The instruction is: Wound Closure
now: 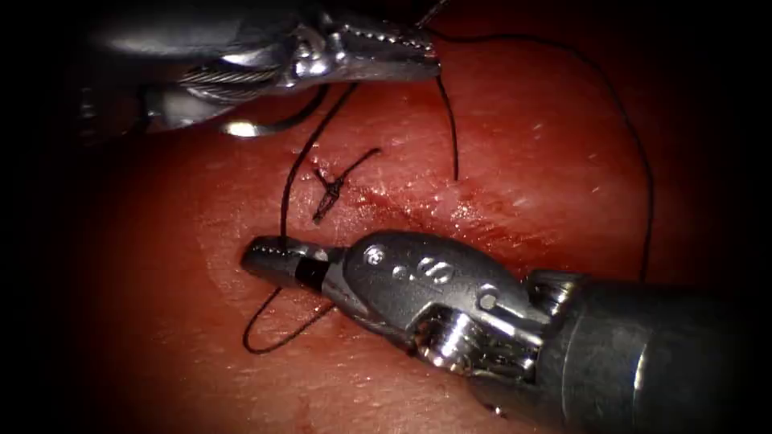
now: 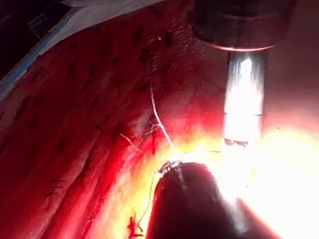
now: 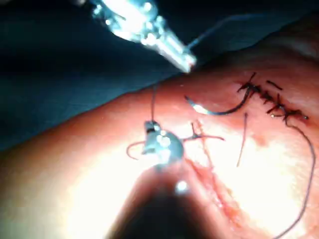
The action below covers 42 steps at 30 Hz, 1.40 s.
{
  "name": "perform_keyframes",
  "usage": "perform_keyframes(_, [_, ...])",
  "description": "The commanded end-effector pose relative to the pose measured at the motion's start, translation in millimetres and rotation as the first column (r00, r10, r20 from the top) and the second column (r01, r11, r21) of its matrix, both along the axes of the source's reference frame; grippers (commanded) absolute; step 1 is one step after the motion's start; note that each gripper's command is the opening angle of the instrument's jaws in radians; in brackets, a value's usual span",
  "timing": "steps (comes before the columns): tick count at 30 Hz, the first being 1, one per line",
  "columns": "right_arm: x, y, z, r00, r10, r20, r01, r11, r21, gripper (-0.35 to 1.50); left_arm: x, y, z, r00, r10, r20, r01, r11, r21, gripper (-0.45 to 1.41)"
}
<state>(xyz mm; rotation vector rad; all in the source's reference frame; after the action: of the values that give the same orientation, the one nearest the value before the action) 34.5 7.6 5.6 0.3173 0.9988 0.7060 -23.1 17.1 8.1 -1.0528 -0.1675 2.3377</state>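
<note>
Lying free on the tissue (image 1: 563, 145) near its upper left edge, the needle (image 1: 277, 124) is held by neither tool; stiff and slick, it probably wants gripping along its body, not the tip. Above it, the left tool (image 1: 430, 50) has its jaws closed on the thread (image 1: 450, 128). Below the knot (image 1: 330, 189), the right tool (image 1: 261, 255) pinches the same fine, limp, easily frayed thread.

Surgical training bench in a laboratory: a slab of tissue (image 2: 75, 129) bearing rows of stitched practice cuts (image 3: 271, 102) rests on a blue-edged drape (image 2: 30, 62), with a wristed robotic gripper (image 1: 269, 259) and thread (image 1: 643, 193) over it.
</note>
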Motion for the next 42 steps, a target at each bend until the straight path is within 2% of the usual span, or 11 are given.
perform_keyframes(1, [0.1,0.0,0.0,1.0,-0.004,-0.009,0.004,1.0,0.006,-0.35,-0.1,0.5,0.3,1.0,-0.003,0.014,0.003,1.0,-0.018,-0.45])
perform_keyframes(4, [-1.1,0.7,-1.1,0.999,0.0,-0.041,0.001,1.0,0.015,-0.35,2.0,1.0,0.0,0.999,-0.007,0.05,0.009,0.999,-0.048,-0.45])
perform_keyframes(5, [-2.5,1.2,-2.1,0.998,-0.009,-0.063,0.01,1.0,0.026,-0.35,3.8,1.1,-0.1,0.998,-0.007,0.07,0.011,0.998,-0.055,-0.45])
perform_keyframes(10, [-5.5,2.2,-4.1,0.993,-0.031,-0.111,0.037,0.998,0.052,-0.35,7.0,0.8,0.3,0.998,0.013,0.06,-0.008,0.997,-0.082,-0.45])
perform_keyframes(12, [-8.3,2.8,-5.9,0.986,-0.055,-0.16,0.068,0.995,0.072,-0.35,9.1,0.1,1.3,0.998,0.021,0.063,-0.015,0.995,-0.095,-0.45])
perform_keyframes(19, [-10.8,4.2,-7.1,0.979,-0.036,-0.203,0.052,0.996,0.074,-0.35,9.9,-1.6,3.2,0.998,0.023,0.065,-0.015,0.992,-0.123,-0.45])
perform_keyframes(25, [-12.0,5.6,-7.6,0.97,0.014,-0.242,0.003,0.998,0.068,-0.35,9.5,-4.5,4.2,0.99,0.04,0.132,-0.021,0.989,-0.147,-0.45])
perform_keyframes(26, [-11.9,5.7,-7.6,0.968,0.024,-0.251,-0.008,0.998,0.065,-0.25,9.4,-5.0,4.5,0.99,0.03,0.141,-0.007,0.987,-0.16,-0.45])
perform_keyframes(32, [-11.9,7.2,-7.3,0.934,0.032,-0.356,-0.031,0.999,0.008,1.41,9.8,-4.5,6.1,0.986,-0.006,0.169,0.04,0.98,-0.195,-0.45])
perform_keyframes(38, [-13.2,6.5,-7.3,0.876,-0.095,-0.472,0.095,0.995,-0.024,1.48,10.0,-3.0,8.7,0.982,-0.059,0.179,0.101,0.967,-0.234,-0.45])
perform_keyframes(42, [-14.4,7.6,-6.6,0.834,-0.094,-0.543,0.086,0.996,-0.04,1.33,10.1,-1.9,10.3,0.975,-0.087,0.203,0.139,0.956,-0.257,-0.45])
